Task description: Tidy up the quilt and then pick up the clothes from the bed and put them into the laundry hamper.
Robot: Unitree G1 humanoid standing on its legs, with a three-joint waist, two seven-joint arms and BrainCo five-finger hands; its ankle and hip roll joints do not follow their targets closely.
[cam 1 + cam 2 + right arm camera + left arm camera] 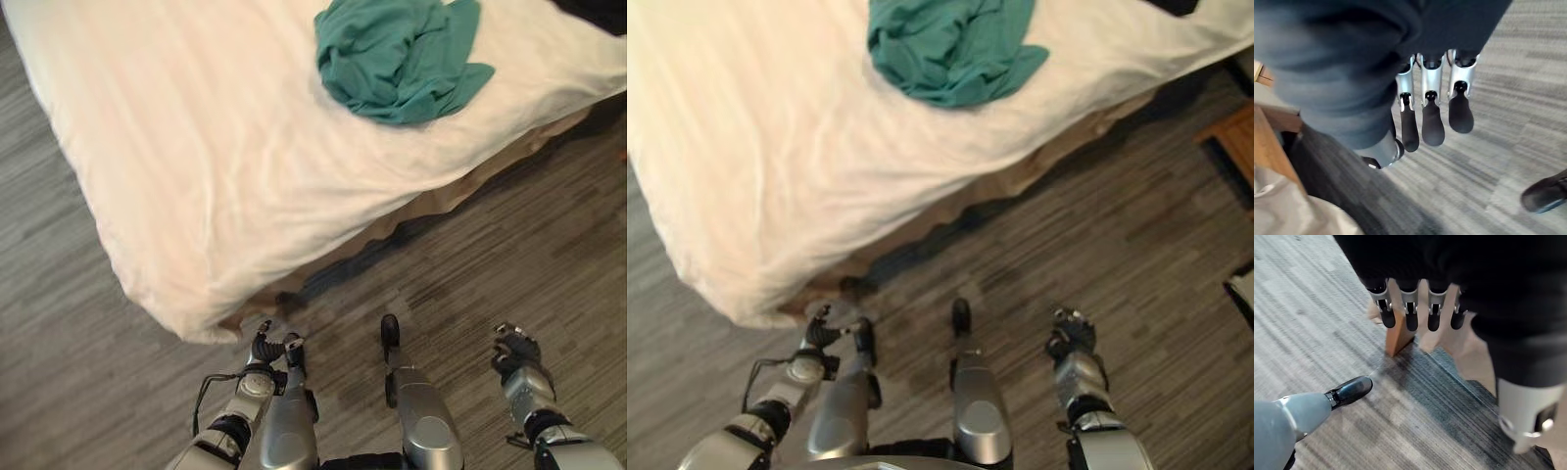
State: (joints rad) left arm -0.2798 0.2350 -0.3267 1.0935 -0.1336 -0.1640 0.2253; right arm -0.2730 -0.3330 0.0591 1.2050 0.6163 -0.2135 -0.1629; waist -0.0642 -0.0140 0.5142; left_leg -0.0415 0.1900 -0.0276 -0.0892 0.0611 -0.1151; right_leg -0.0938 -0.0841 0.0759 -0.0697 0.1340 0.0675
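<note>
Teal clothes (400, 59) near quilt (225, 166) edge.

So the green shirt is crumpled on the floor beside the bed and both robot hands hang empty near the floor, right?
Not quite: the green shirt lies crumpled on the bed, on its white quilt, not on the floor, as the left eye view shows. The left hand and right hand do hang empty near the floor.
</note>
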